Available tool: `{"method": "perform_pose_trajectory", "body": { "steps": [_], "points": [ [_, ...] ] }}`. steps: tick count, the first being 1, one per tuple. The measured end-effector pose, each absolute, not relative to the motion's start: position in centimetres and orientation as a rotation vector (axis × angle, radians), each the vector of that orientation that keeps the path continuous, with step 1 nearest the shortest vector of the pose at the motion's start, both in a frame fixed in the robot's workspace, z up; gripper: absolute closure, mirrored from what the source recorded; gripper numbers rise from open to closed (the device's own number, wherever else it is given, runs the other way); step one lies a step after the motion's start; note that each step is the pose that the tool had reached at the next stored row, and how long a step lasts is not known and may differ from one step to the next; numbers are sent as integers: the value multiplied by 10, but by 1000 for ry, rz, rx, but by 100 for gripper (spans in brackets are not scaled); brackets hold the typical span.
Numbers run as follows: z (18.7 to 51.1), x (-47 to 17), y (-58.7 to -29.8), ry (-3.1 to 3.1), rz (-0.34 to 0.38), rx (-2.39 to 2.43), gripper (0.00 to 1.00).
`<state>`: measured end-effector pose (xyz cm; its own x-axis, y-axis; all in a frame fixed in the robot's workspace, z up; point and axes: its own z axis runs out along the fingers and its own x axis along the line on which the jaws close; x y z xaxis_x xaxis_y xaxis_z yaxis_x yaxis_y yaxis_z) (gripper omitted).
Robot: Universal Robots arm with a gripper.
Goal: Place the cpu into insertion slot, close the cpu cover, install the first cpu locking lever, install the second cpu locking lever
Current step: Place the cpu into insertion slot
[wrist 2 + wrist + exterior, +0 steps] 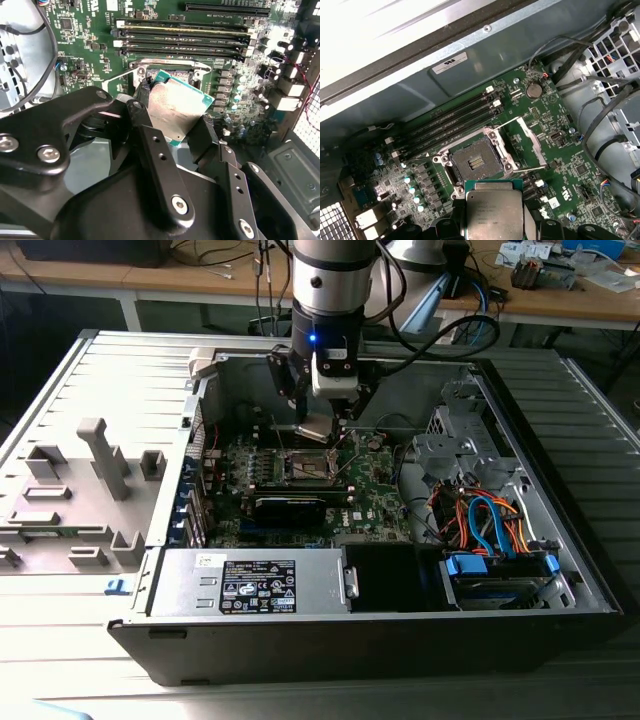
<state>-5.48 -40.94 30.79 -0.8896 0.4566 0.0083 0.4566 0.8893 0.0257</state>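
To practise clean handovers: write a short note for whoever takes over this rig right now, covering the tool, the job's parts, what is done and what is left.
Tool: shut on the cpu, gripped by two opposite edges, metal top showing.
Cpu: held in the air near the slot, not in it.
Slot: empty, contacts exposed.
Cover: swung open beside the slot.
Done: cpu grasped.
Left: seating the cpu, closing the cover, both locking steps.

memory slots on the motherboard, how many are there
8 memory slots, side by side in two banks of 4, one on each side of the insertion slot, running along the slot's edges. The held cpu covers part of one bank in the first wrist view.
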Motion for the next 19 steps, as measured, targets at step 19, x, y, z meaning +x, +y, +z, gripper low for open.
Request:
{"method": "perform_pose_trajectory", "body": {
  "steps": [19],
  "points": [
    [307, -55, -409, -3002, -43, -923, 45]
  ]
}}
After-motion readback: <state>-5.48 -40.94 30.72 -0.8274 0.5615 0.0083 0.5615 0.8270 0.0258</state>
